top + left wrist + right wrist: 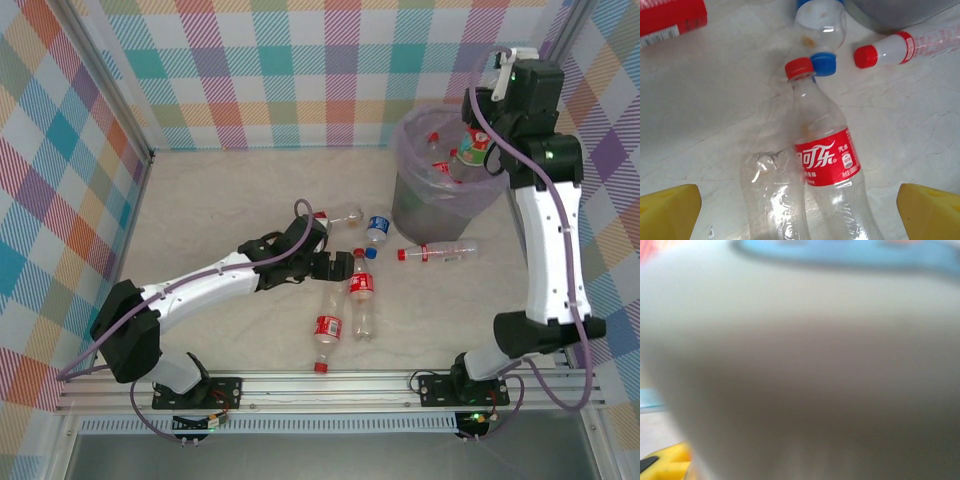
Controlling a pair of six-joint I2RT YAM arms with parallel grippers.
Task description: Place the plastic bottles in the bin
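At the table's middle, left of the bin (440, 212), your left gripper (800, 214) gapes wide, empty, straddling the Coca-Cola bottle (827, 161), long axis crosswise to the jaws, cap away; right gripper (485, 125) over bin, grip unclear.

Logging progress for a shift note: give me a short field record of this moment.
plastic bottles on table: at least five, lying down
bin: far right, more bottles inside
left gripper: open, over red-labelled bottle
right gripper: above bin, grip unclear
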